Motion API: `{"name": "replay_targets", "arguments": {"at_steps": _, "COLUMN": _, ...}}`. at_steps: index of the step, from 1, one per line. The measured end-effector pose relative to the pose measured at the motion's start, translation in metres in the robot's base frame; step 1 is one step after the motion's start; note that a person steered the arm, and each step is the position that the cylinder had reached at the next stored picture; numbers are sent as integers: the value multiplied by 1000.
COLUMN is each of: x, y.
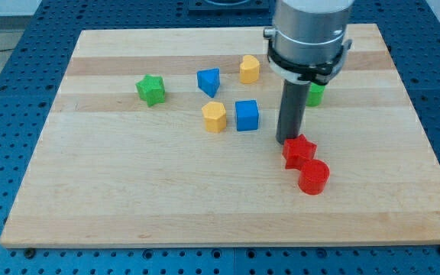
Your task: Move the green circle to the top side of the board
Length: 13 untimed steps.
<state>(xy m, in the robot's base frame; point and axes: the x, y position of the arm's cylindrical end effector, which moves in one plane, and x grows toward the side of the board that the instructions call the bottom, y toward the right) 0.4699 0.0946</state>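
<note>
Green plastic circle block (315,93) sits right of centre on your wooden desk (128,198), half hidden behind the rod. My tip (287,140) touches down just left of the red star block (299,150), behind the red cylinder (313,176). No claw exists here.

We see even, bright overhead light, no harsh contrast. Wooden board (205,191) pale and evenly lit, faint sheen toward upper part of frame, no blown glare. Short soft shadows sit beneath blocks, e.g. under red cylinder (313,177) at lower right. Our rod (290,114) casts dim shadow to its left. Metal collar (308,34) at top shows mild highlights. Focus sharp at centre; slight softness and perspective taper at frame edges. Colours saturated, noise low.
</note>
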Motion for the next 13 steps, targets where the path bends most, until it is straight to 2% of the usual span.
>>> {"name": "replay_targets", "arguments": {"at_steps": 1, "x": -4, "y": 46}}
{"name": "replay_targets", "arguments": {"at_steps": 2, "x": -18, "y": 62}}
{"name": "replay_targets", "arguments": {"at_steps": 7, "x": -76, "y": 56}}
{"name": "replay_targets", "arguments": {"at_steps": 10, "x": -108, "y": 23}}
{"name": "replay_targets", "arguments": {"at_steps": 13, "x": -177, "y": 23}}
